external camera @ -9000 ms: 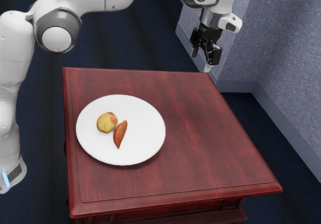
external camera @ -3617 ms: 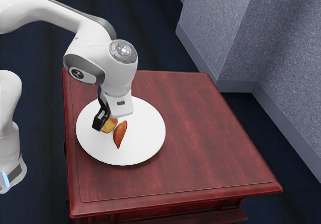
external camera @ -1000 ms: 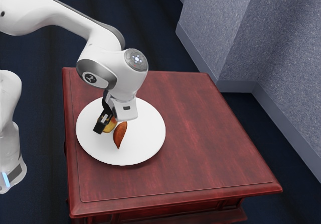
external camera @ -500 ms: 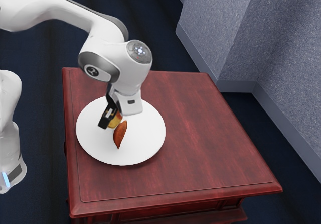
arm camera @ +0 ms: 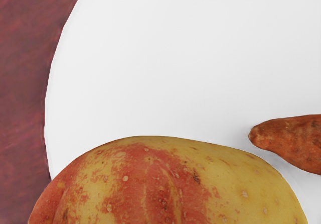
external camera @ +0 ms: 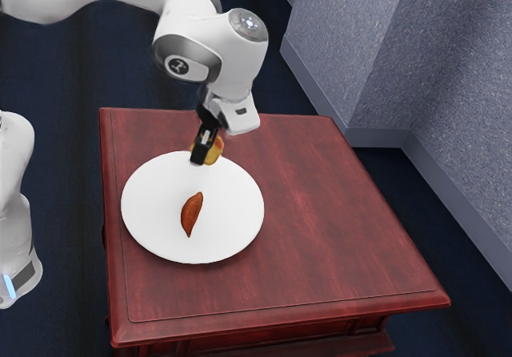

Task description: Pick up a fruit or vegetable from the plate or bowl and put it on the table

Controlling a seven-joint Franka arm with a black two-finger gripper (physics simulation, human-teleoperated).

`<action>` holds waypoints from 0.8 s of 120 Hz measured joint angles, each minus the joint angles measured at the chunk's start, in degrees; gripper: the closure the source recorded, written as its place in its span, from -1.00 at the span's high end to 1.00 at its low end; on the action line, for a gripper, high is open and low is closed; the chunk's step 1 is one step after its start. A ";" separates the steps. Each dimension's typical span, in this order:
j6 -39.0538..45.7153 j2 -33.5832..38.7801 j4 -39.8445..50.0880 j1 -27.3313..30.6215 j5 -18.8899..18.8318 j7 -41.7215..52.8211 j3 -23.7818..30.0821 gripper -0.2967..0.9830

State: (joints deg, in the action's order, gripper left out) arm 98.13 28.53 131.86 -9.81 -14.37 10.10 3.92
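In the exterior view, my gripper (external camera: 207, 150) is raised by the plate's far rim, shut on the yellow-and-red potato (external camera: 215, 152). A black finger covers one side of the potato; the far finger is hidden behind it. The white round plate (external camera: 232, 230) holds a slim orange-brown sweet potato (external camera: 191, 214) near its middle. The wrist view has the held potato (arm camera: 165, 189) large and close beneath the hand, with the plate (arm camera: 150, 58) below it and one tip of the sweet potato (arm camera: 293, 137) beside it.
The dark red wooden table (external camera: 320, 229) extends around the plate, widest toward the exterior view's right. A grey-blue wall (external camera: 464, 125) stands beyond the table on that side. The white arm base (external camera: 16, 237) is at the exterior view's left.
My hand came from beyond the table's far edge to the plate and took hold of the potato. Since half a second ago, both have risen and shifted toward the exterior view's top right.
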 joint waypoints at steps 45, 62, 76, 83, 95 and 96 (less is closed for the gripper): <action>-2.27 -11.42 -13.59 0.02 -3.58 0.13 -18.11 0.20; -2.02 -12.69 -14.66 0.05 -3.68 0.06 -23.18 0.20; -0.33 -12.87 -14.92 0.06 -3.63 -1.07 -25.70 0.20; 1.00 -13.03 -14.94 0.05 -3.63 -1.72 -26.71 0.20; 3.23 -14.69 -15.47 0.08 -3.62 -2.84 -27.42 0.20; 3.39 -14.92 -15.58 0.08 -3.62 -2.93 -27.44 0.20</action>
State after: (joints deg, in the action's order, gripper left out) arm 101.52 13.61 116.28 -9.73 -17.99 7.17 -23.52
